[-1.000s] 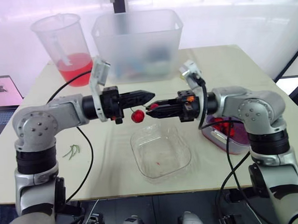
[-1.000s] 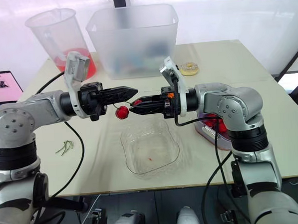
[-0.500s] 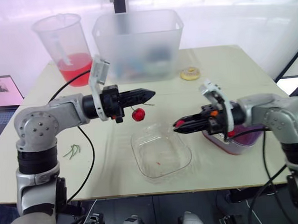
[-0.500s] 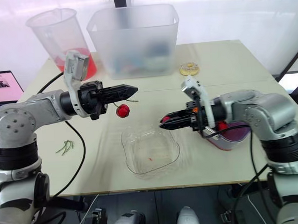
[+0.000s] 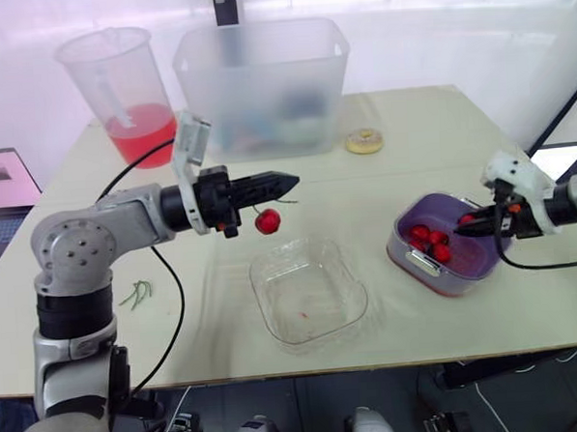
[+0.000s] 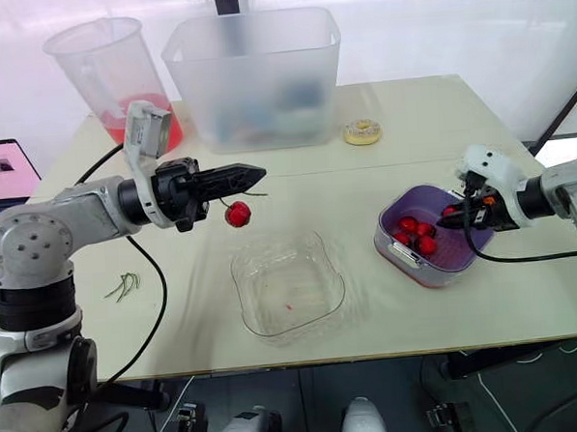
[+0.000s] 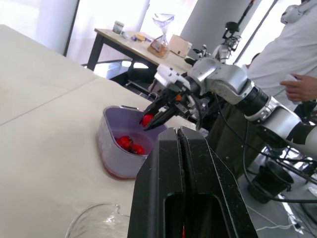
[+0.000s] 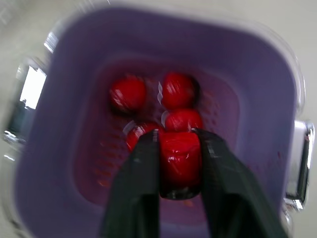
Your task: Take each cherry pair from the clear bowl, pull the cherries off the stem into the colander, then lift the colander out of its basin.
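Observation:
My left gripper (image 5: 295, 183) hovers above the table behind the clear bowl (image 5: 309, 290), shut on a thin green stem. One red cherry (image 5: 267, 221) dangles from that stem. Off to the right, my right gripper (image 8: 178, 136) is shut on a loose cherry (image 8: 179, 159) and holds it just over the purple colander (image 5: 403, 235). The colander sits in its basin with several cherries (image 5: 431, 243) inside. The bowl holds no cherries, just a small red speck.
A pitcher of red liquid (image 5: 127, 94) and a large frosted bin (image 5: 262, 82) stand at the back. A small ring-shaped object (image 5: 365, 141) lies behind the colander. Green stems (image 5: 138, 294) lie at the left. A person (image 7: 302, 54) stands beyond the table.
My right gripper pulled one cherry off the pair and carried it right to above the colander. The left gripper stayed put with the stem and the other cherry.

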Motion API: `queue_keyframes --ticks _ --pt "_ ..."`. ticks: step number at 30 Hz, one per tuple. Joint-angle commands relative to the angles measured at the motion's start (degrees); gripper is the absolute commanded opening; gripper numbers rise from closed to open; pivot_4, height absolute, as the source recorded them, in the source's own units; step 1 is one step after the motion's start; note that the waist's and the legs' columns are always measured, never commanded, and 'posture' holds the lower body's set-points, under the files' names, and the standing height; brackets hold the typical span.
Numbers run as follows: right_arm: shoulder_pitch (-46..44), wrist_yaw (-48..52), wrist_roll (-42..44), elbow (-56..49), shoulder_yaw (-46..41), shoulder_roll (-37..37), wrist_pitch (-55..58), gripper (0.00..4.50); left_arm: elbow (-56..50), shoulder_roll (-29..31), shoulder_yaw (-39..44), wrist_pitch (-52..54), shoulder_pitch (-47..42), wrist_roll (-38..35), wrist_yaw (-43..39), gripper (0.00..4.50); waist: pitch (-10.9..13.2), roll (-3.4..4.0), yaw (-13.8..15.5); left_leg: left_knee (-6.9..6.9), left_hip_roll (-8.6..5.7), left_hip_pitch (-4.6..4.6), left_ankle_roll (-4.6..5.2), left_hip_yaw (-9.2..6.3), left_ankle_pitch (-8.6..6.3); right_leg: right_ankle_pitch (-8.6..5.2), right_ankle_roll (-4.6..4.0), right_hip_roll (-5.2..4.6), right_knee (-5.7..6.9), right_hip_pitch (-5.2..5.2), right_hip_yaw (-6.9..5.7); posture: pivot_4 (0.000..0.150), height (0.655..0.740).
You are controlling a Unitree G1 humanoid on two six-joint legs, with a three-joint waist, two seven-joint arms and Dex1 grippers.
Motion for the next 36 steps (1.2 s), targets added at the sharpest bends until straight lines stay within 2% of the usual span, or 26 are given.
queue_keyframes --ticks 1,4,5,11,15,23,29,36 --pt "-1.3 1.5 -1.6 0.3 -1.8 -0.5 -0.8 2.78 -1.0 0.0 0.9 -1.5 -0.3 0.1 0.2 0.00 0.0 0.00 0.1 0.01 -0.01 0.00 0.00 0.00 0.00 0.00 0.00 0.00 0.00 0.01 0.00 0.150 0.7400" --pt "-2.9 2.7 -1.0 -0.9 -3.2 -0.4 1.0 4.21 -1.1 0.0 1.0 -1.6 -0.3 -0.2 0.4 0.00 0.0 0.00 0.2 0.03 -0.02 0.00 0.00 -0.02 0.00 0.00 0.00 -0.01 -0.05 0.02 0.00 0.150 0.7400" --pt "-3.4 2.8 -1.0 -1.1 -3.4 -0.2 1.4 4.46 -1.1 0.1 1.0 -1.6 -0.3 -0.3 0.4 0.00 0.0 0.00 0.2 0.03 -0.02 0.00 0.00 -0.02 0.00 0.00 0.00 -0.02 -0.05 0.03 0.00 0.150 0.7400" --pt "-7.1 2.9 9.5 -10.3 -8.7 7.0 14.5 4.46 -1.1 -0.6 1.4 -2.4 -0.3 -0.7 -0.1 0.00 0.0 0.00 0.0 0.02 0.05 0.00 0.00 -0.02 0.00 0.00 0.00 0.05 -0.08 0.03 0.00 0.150 0.7400" --pt "-10.5 -1.6 21.5 -18.5 -12.6 18.5 27.3 4.46 -1.4 -0.9 1.6 -1.7 -0.6 -2.6 -0.2 0.00 0.0 0.00 0.1 0.02 0.05 0.00 0.00 -0.03 0.00 0.00 0.00 0.03 -0.05 0.04 0.00 0.150 0.7400" --pt "-13.4 -12.8 34.2 -23.7 -15.6 38.9 36.4 4.46 -2.1 -0.7 0.6 -1.2 -1.2 -3.9 -0.8 0.00 0.0 -0.01 0.6 0.08 -0.07 -0.01 0.00 -0.23 0.00 0.01 -0.02 -0.02 0.03 0.14 -0.02 0.150 0.7400" --pt "-12.4 -17.1 36.7 -25.6 -14.2 44.3 36.9 4.46 -2.2 -0.4 0.9 -1.1 -0.5 -4.5 -0.3 0.00 0.0 0.00 0.1 0.08 -0.06 0.00 0.00 -0.25 0.00 0.01 -0.02 -0.01 0.06 0.13 -0.02 0.150 0.7400" --pt "-12.1 -20.3 38.6 -26.0 -13.3 46.5 37.3 4.46 -2.5 -0.4 1.0 -1.2 -0.4 -4.8 0.3 0.00 0.0 0.00 0.0 0.07 -0.04 0.00 0.00 -0.25 0.00 0.01 -0.02 0.00 0.08 0.12 -0.01 0.150 0.7400"
